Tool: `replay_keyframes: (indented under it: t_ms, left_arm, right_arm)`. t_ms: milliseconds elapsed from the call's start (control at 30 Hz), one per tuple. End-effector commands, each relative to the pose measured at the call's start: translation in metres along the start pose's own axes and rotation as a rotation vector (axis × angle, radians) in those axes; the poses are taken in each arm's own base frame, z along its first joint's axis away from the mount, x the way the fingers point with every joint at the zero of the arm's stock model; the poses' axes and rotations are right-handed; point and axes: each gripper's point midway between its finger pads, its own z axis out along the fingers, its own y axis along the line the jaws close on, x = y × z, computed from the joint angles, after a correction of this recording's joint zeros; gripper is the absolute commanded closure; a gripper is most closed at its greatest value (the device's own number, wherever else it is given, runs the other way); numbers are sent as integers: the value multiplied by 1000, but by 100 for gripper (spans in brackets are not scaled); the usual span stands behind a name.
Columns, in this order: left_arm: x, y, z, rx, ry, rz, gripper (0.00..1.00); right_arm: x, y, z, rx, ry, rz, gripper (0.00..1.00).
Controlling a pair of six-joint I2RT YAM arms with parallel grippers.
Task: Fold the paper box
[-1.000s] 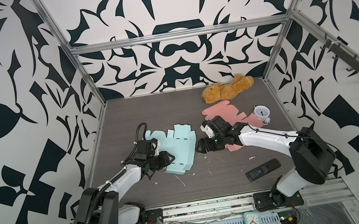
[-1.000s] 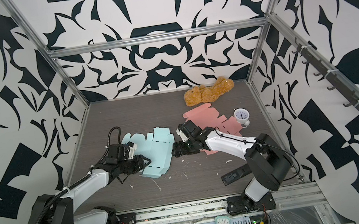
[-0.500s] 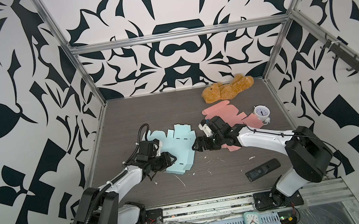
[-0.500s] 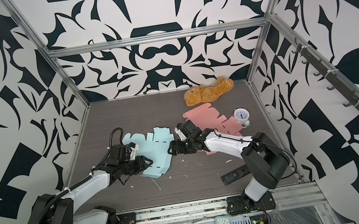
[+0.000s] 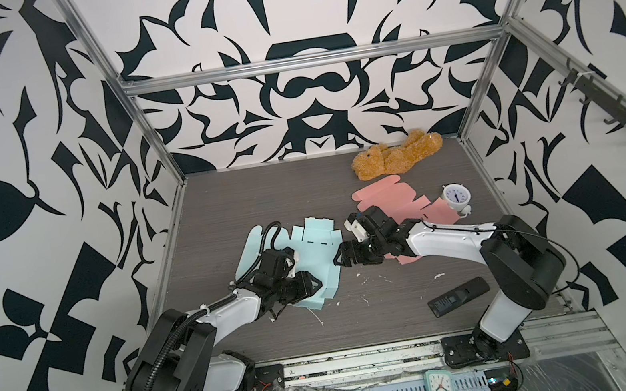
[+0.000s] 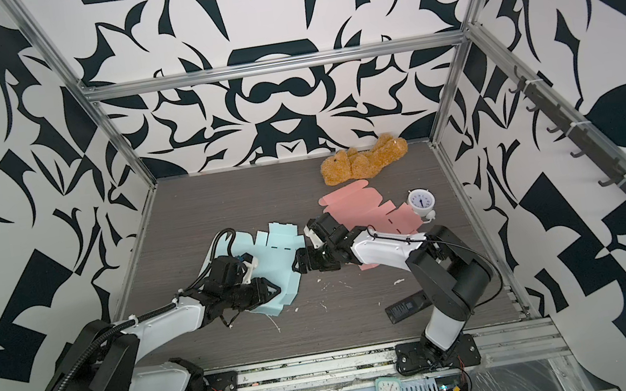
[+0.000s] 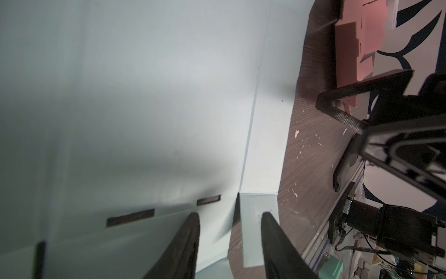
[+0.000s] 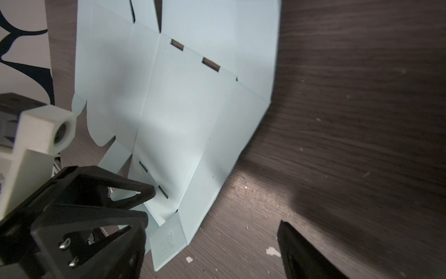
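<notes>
So far little is done: the blue paper sheet [image 5: 312, 243] lies nearly flat on the worktop [image 5: 240, 199], left claw [image 5: 314, 284] half-open over its near corner, right claw [image 5: 341, 258] wide open and empty at its edge, every fold left.

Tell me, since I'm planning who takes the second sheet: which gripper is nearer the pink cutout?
Right. The right gripper hovers beside the pink cutout, its wrist over that sheet; the left gripper is farther, at the blue cutout's near corner.

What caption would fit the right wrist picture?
Unfolded light-blue paper box on a dark table, left tool at its corner.
</notes>
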Motion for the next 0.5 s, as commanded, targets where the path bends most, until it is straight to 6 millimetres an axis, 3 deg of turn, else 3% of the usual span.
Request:
replay_keyframes:
  t_ms: [0, 267, 467]
  left_arm:
    - [-1, 1, 4, -15, -6, -17, 55]
    - [-2, -2, 2, -6, -17, -9, 55]
    - [-3, -3, 2, -6, -18, -6, 55]
  right_arm:
    - [-2, 4, 3, -26, -20, 1, 12]
    - [-12, 5, 21, -42, -21, 18, 18]
    - [-17, 6, 34, -70, -20, 44, 30]
